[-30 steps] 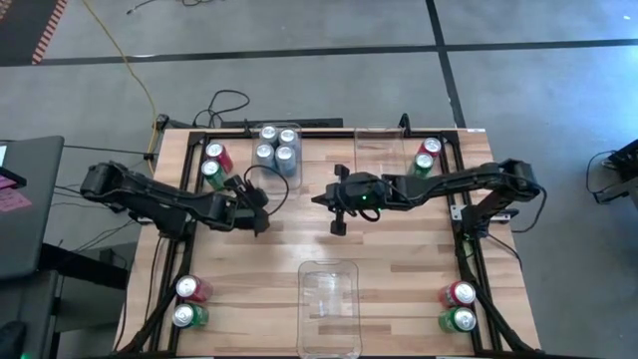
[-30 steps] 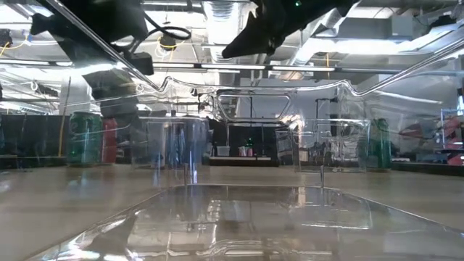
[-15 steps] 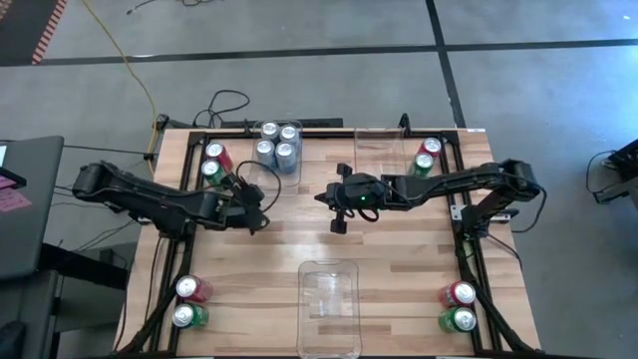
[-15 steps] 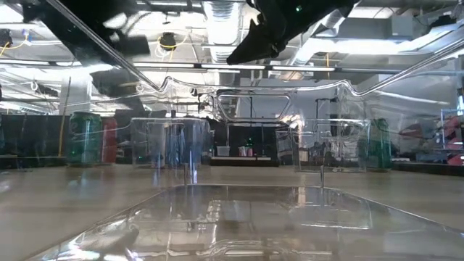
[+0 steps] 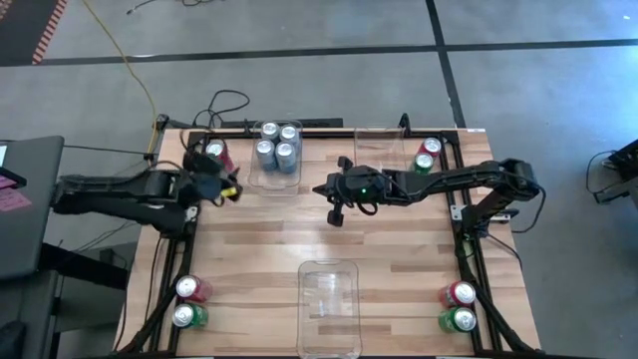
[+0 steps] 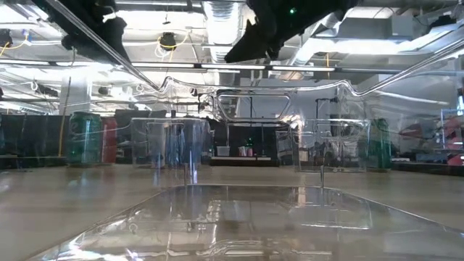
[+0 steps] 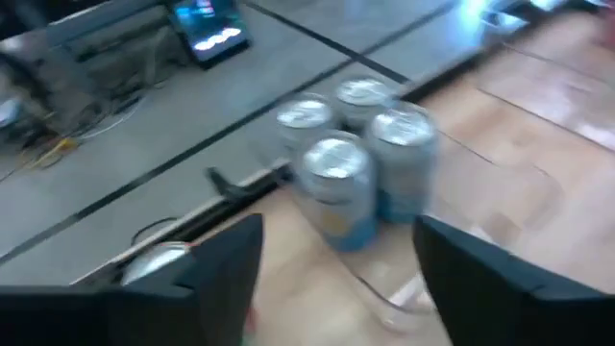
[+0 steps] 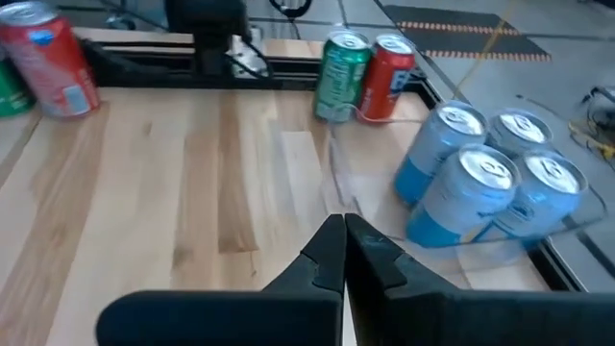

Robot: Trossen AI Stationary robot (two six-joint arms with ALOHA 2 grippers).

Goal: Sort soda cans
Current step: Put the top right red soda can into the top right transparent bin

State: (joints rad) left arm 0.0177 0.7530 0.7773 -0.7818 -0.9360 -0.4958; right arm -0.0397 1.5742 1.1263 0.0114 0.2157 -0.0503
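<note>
A wooden table (image 5: 299,239) sits on a grey concrete floor. From above, four silver-blue cans (image 5: 276,146) stand together in a clear bin (image 5: 289,178) at upper centre, sorted; red-and-green pairs wait at the four corners. The left gripper (image 5: 221,185) hangs near the upper-left pair (image 5: 213,160), probably its next pick; that green can is hidden. The right gripper (image 5: 337,212) idles mid-table.

At table level, bins blur everything.

The left wrist shows fingers (image 7: 223,261) apart, empty.

The right wrist shows fingers (image 8: 327,252) together.
</note>
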